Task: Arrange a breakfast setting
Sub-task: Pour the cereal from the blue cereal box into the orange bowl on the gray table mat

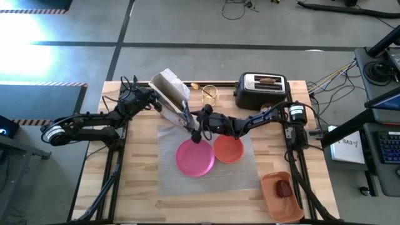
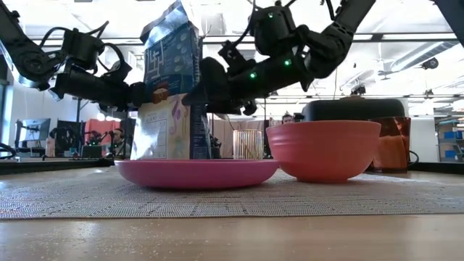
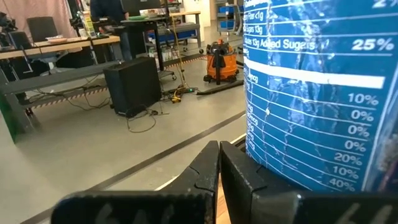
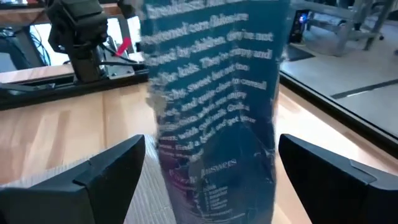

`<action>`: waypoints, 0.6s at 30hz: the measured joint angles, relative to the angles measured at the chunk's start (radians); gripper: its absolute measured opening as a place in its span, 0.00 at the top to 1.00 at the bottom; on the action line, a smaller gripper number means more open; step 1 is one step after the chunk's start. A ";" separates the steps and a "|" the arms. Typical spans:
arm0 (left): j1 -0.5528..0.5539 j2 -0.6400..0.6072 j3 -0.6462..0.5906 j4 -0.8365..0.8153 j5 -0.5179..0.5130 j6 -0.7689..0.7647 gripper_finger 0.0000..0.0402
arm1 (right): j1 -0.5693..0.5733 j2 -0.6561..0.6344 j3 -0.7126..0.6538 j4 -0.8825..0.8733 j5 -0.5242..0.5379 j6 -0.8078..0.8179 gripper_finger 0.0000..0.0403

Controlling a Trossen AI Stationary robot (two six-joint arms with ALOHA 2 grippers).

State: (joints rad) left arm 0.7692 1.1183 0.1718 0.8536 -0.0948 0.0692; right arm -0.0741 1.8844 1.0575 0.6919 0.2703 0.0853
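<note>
Nearest, at the table's front right corner: tray, with apple lying in it.

Farther in, spread over the middle: mat. On the mat, side by side: plate to the left, bowl to the right, rims very close; cannot tell whether touching.

Just behind the plate: box, blue and white, standing on end in the low view, leaning back from the plate in the high view.

At the box's right side, above the plate's far edge: right gripper. Fingers spread wide, one on either side of the box, neither seen touching it.

At the box's left side, about halfway up: left gripper. Fingers pressed together, with the box's printed panel right beside them; cannot tell whether any of the box is pinched between.

Right of the box, near the far edge: cup, standing upright.

Right of the cup, farthest back: toaster, with toast sitting in a slot.
</note>
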 joint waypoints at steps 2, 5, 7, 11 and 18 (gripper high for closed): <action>0.000 0.000 0.000 0.000 0.000 0.000 1.00 | -0.006 0.004 0.000 0.002 -0.017 0.000 0.11; 0.000 0.000 0.000 0.000 0.000 0.000 1.00 | -0.009 0.021 0.017 0.001 -0.018 0.024 0.11; 0.000 0.000 0.000 0.000 0.000 0.000 1.00 | -0.009 0.039 0.037 0.000 -0.018 0.041 0.11; 0.000 -0.001 0.000 -0.002 0.000 0.000 1.00 | -0.010 0.071 0.089 -0.005 -0.007 0.038 0.11; 0.000 -0.002 0.000 -0.004 0.000 0.000 1.00 | -0.007 0.076 0.160 -0.103 -0.004 0.092 0.11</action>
State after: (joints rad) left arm 0.7696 1.1168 0.1719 0.8497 -0.0948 0.0692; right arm -0.0814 1.9606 1.2172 0.5893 0.2659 0.1771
